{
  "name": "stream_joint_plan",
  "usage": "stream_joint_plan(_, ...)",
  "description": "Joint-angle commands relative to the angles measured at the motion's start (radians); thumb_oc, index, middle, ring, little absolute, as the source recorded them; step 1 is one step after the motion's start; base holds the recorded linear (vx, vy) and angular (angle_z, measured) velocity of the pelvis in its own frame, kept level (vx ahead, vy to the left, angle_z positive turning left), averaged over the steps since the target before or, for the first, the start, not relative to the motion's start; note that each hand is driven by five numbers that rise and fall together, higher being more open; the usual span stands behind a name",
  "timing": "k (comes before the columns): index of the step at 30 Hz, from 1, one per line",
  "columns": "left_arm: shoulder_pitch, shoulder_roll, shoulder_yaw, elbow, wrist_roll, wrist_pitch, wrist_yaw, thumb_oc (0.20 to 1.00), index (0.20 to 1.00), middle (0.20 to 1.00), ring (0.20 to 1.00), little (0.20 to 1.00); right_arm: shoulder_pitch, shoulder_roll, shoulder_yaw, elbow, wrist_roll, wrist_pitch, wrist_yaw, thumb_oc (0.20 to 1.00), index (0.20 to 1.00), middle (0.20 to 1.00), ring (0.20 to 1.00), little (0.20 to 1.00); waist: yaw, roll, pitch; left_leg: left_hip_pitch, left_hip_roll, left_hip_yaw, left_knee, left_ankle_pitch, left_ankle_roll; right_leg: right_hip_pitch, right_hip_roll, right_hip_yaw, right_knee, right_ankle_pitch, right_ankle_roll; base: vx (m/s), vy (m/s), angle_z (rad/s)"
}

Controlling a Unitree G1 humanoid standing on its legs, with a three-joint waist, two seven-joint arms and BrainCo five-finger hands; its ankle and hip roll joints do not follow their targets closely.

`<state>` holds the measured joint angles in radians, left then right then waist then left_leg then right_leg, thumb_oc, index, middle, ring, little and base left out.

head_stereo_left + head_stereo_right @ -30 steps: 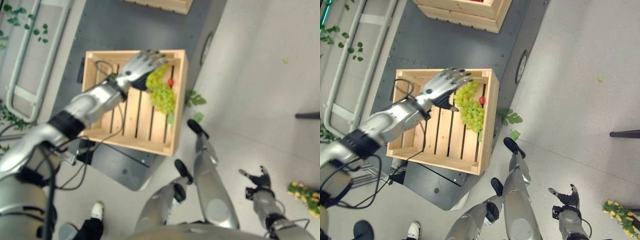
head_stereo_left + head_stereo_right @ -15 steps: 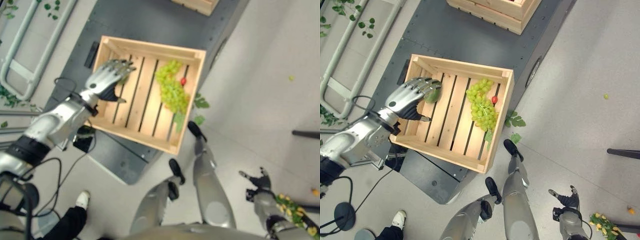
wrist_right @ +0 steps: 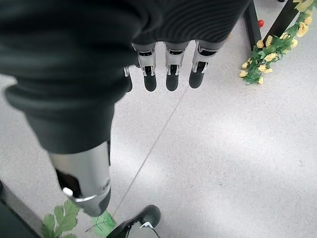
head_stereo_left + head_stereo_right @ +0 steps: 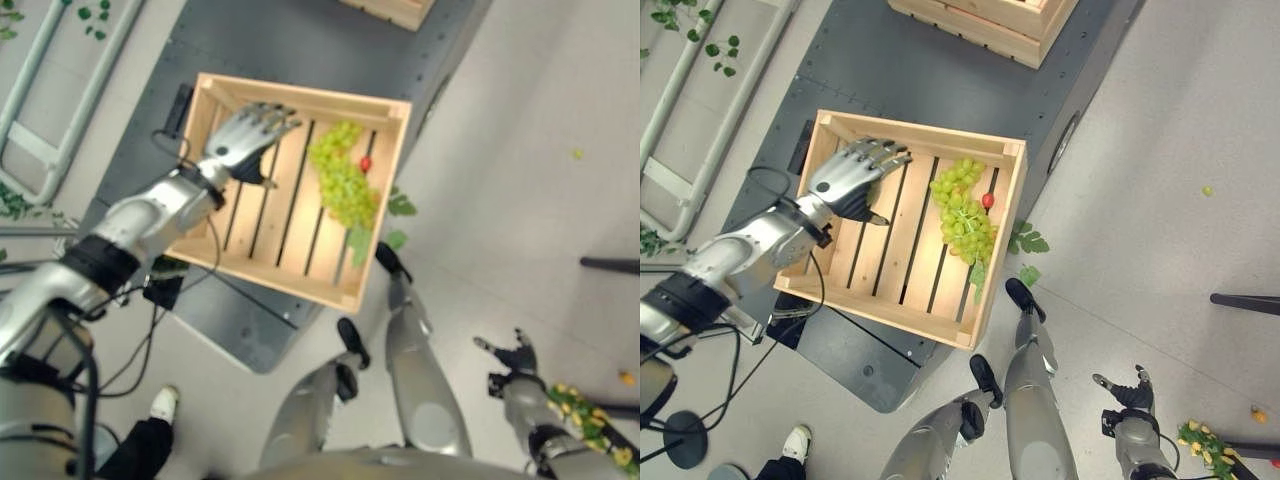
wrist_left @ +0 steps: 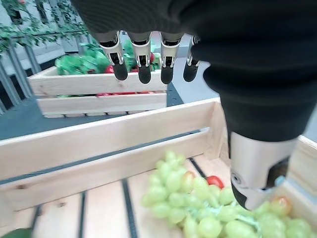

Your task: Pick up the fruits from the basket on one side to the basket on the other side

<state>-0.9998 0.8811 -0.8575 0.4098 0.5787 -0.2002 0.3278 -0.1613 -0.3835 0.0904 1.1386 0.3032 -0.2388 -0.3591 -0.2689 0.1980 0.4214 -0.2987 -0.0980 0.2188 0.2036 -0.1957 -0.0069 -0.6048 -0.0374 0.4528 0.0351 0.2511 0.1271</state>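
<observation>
A slatted wooden crate (image 4: 1002, 240) stands on a dark platform. In its right half lie a bunch of green grapes (image 4: 962, 205) and a small red fruit (image 4: 987, 200). They also show in the left wrist view as the grapes (image 5: 198, 208) and the red fruit (image 5: 214, 181). My left hand (image 4: 845, 180) hovers over the crate's left half, open and empty, its fingers (image 5: 143, 69) straight. A bit of something green (image 5: 10, 233) shows under my left hand. My right hand (image 4: 1127, 392) hangs low over the floor at the right, open, with straight fingers (image 3: 171, 74).
A second crate (image 4: 980, 20) with greens and red fruit stands farther back on the platform (image 4: 890, 80). Leaves (image 4: 1025, 240) lie on the floor by the crate. A yellow flower sprig (image 4: 1200, 440) lies near my right hand. A metal rail (image 4: 690, 100) runs along the left. A person's shoe (image 4: 795, 440) is at lower left.
My left hand swung from above the grapes to the crate's left edge, then came back a little toward the middle. The camera has shifted. The right hand stays put.
</observation>
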Motion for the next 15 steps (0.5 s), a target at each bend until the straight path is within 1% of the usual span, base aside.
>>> stream_joint_plan(1, -0.051, 0.019, 0.031, 0.069, 0.046, 0.031, 0.028, 1.0, 1.0, 1.0, 1.0, 1.0, 0.039, -0.048, 0.024, -0.031, -0.007, -0.014, -0.026, 1.0, 1.0, 1.0, 1.0, 1.0, -0.034, 0.035, -0.009, -0.144, 0.023, -0.018, 0.116, 0.01, -0.036, 0.102, 0.001, -0.026, -0.053, -0.094, 0.02, 0.02, 0.007, -0.07)
stream_joint_plan(9, -0.132, -0.08, -0.072, 0.199, 0.108, 0.045, 0.01, 1.0, 1.0, 1.0, 1.0, 1.0, 0.031, -0.058, 0.037, -0.066, -0.015, -0.025, -0.045, 1.0, 1.0, 1.0, 1.0, 1.0, -0.053, 0.05, 0.007, -0.152, 0.023, -0.007, 0.113, 0.012, -0.034, 0.092, 0.001, -0.017, -0.05, -0.094, 0.024, 0.01, 0.006, -0.04)
stream_joint_plan(12, -0.153, -0.11, -0.091, 0.241, 0.125, 0.054, 0.014, 1.0, 1.0, 1.0, 1.0, 1.0, 0.033, -0.063, 0.041, -0.089, -0.017, -0.031, -0.052, 1.0, 1.0, 1.0, 1.0, 1.0, -0.062, 0.055, 0.012, -0.156, 0.022, -0.001, 0.113, 0.013, -0.034, 0.088, -0.001, -0.015, -0.049, -0.092, 0.025, 0.01, 0.014, -0.04)
stream_joint_plan(15, -0.156, -0.122, -0.096, 0.263, 0.132, 0.061, 0.015, 1.0, 1.0, 1.0, 1.0, 1.0, 0.035, -0.062, 0.04, -0.101, -0.016, -0.036, -0.058, 1.0, 1.0, 1.0, 1.0, 1.0, -0.066, 0.057, 0.017, -0.159, 0.021, 0.001, 0.112, 0.014, -0.034, 0.085, -0.002, -0.013, -0.049, -0.091, 0.027, 0.01, 0.01, -0.09)
